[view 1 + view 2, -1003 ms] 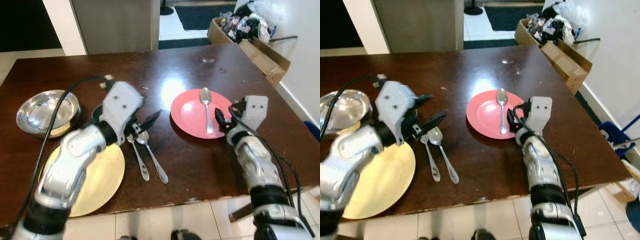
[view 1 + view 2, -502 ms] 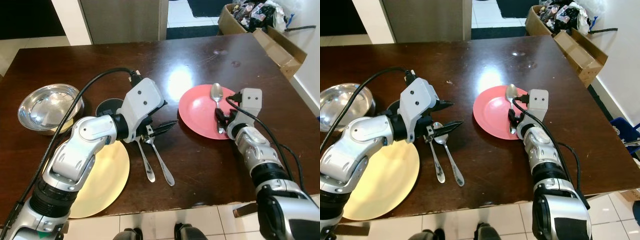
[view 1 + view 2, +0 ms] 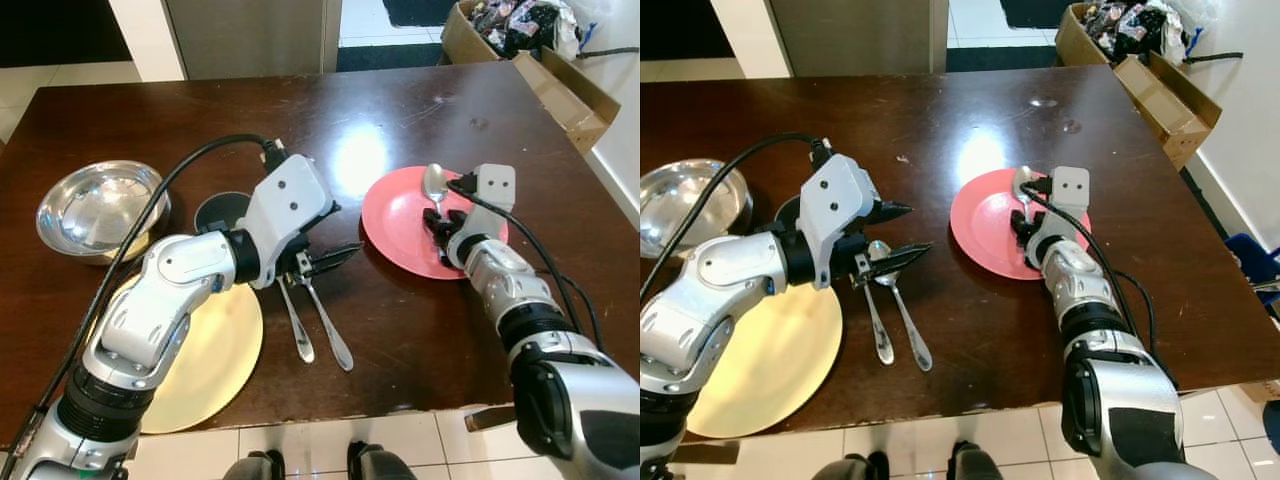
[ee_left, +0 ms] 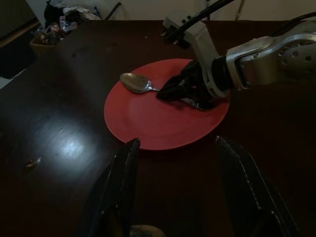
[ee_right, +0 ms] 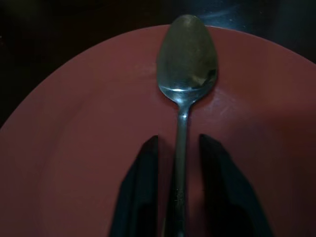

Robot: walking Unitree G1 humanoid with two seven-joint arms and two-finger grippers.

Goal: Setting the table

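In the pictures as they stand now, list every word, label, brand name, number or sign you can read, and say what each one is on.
None can be read.
Red plate, yellow plate, metal bowl and the spoon on the red plate: no markings visible.
Gripper housings, left gripper and right gripper: plain, no lettering visible.
Packets in the cardboard box beyond the table: too small and blurred to read.

Home dining area: dark wooden table [image 3: 400, 330] under left gripper [image 3: 325, 240], white tiled floor [image 3: 300, 455] nearer robot, cluttered cardboard box [image 3: 520, 50] beyond right gripper [image 3: 447, 223].
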